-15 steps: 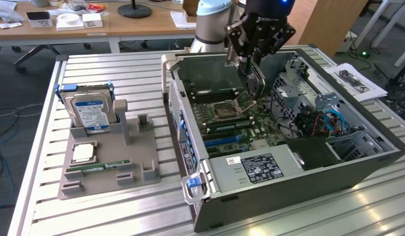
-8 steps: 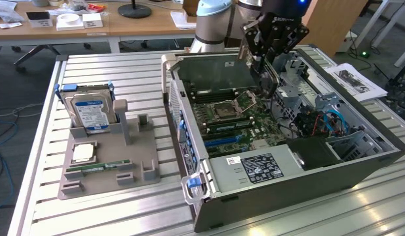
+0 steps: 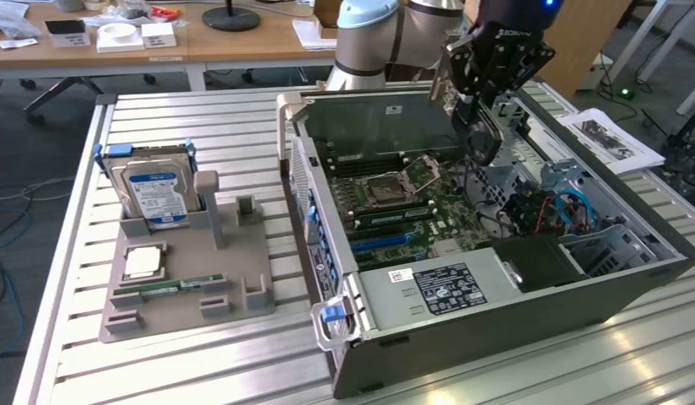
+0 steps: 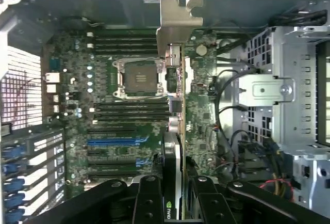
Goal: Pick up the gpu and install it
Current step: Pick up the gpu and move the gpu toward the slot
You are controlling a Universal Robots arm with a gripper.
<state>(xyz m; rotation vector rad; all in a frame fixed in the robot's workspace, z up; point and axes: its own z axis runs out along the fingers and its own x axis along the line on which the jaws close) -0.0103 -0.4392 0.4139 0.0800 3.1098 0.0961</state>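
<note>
Wrist view: the pincer (image 4: 172, 203) pinched the gpu (image 4: 174, 149) edge-on between its two fingers (image 4: 149, 203), with the grey metal bracket (image 4: 178, 22) at the card's far end.
Exterior view: the pincer (image 3: 485, 118) hung over the open computer case (image 3: 471, 337), toward two o'clock in the picture, and the gpu (image 3: 489, 145) hung beneath it.
Gpu position: it was above the motherboard (image 3: 404, 198) and not seated in any slot; whether the bracket touched anything could not be told.
Step in hand: the pick-up looked done, and the card was being brought to its place inside the case.
Slot: a blue expansion slot (image 4: 116, 142) lay on the board just beside the card's line, near the CPU socket (image 4: 139, 77).
Next move calls for: by my reading, turning the card so its long edge ran along the slot, squaring the bracket to the case's rear wall, then a straight, even press.
Holder: at nine o'clock in the exterior view, a grey holder (image 3: 190, 312) on the tabletop (image 3: 212, 118) carried a hard drive (image 3: 156, 190) and a RAM stick (image 3: 168, 287), well apart from the pincer.
</note>
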